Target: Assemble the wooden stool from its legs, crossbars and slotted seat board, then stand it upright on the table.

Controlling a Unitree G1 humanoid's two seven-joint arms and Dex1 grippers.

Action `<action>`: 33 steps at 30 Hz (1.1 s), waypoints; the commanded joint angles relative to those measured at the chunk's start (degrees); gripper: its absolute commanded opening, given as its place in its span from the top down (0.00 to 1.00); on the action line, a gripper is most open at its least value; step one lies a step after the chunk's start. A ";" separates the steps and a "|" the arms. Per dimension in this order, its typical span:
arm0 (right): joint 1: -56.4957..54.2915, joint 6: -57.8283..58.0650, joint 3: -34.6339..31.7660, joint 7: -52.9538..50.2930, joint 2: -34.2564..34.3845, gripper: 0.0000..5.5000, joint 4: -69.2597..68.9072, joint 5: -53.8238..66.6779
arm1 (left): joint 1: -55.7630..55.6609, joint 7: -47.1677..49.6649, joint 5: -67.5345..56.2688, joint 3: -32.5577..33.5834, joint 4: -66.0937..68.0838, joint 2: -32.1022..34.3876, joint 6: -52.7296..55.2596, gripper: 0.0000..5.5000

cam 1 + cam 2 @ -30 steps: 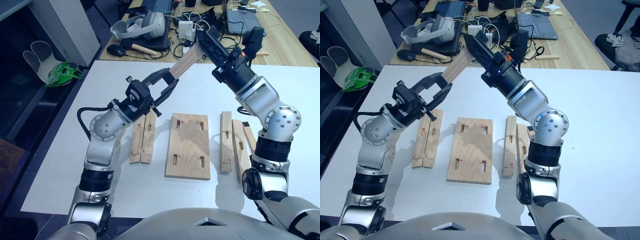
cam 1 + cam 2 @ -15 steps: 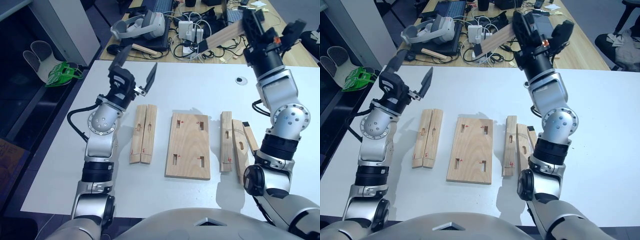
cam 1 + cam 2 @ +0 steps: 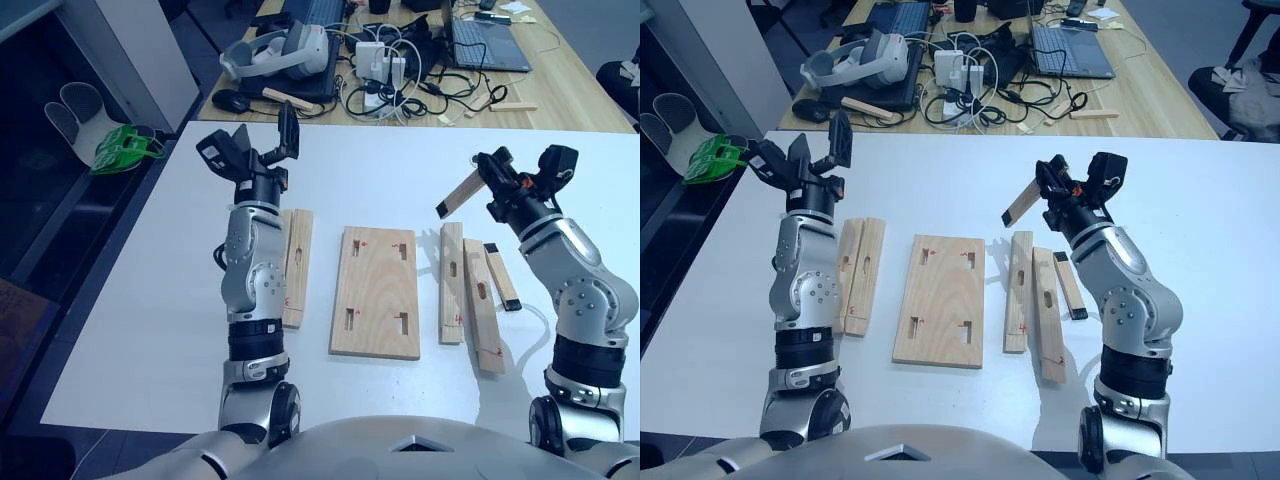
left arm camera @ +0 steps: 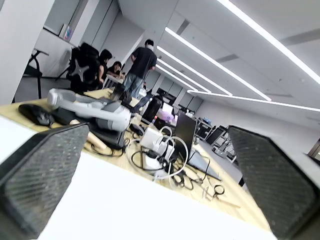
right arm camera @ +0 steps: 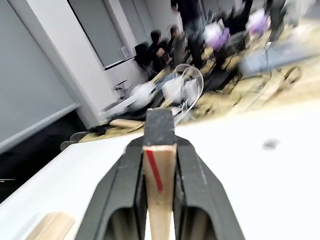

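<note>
White table [image 3: 130, 300], with a cluttered wooden desk [image 3: 570, 95] behind it. The pale slotted seat board [image 3: 377, 291] lies flat at the table's centre. Left of the board, two pale wooden legs [image 3: 293, 262] lie side by side, touching. Right of it lie two more slotted wooden pieces [image 3: 452, 282] and a short dark-tipped crossbar [image 3: 503, 276]. The left gripper [image 3: 255, 140] hangs above the table, left of the board and beyond it, jaws spread wide, empty. The right gripper [image 3: 487, 182], raised right of the board, is clamped on a short wooden bar [image 3: 460, 193] slanting down toward the board.
</note>
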 commanded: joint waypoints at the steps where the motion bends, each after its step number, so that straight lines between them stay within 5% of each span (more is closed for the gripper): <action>1: 2.31 -1.26 7.07 -1.24 1.65 0.93 -2.61 -7.61 | -1.32 -0.62 0.19 0.14 3.68 -0.02 0.61 0.07; 7: 7.14 4.67 7.56 -2.41 -0.31 0.93 -4.03 -13.00 | -3.01 -1.84 -0.08 0.90 6.13 0.73 0.45 0.07; 15: 25.12 2.15 3.33 8.60 -3.67 0.93 -16.29 -7.92 | -1.45 -1.67 -0.65 2.21 2.88 2.12 3.03 0.07; 33: 29.00 2.31 6.55 -0.64 -0.30 0.93 -21.54 -24.41 | -0.25 -1.57 -1.12 2.96 -0.09 3.68 8.21 0.07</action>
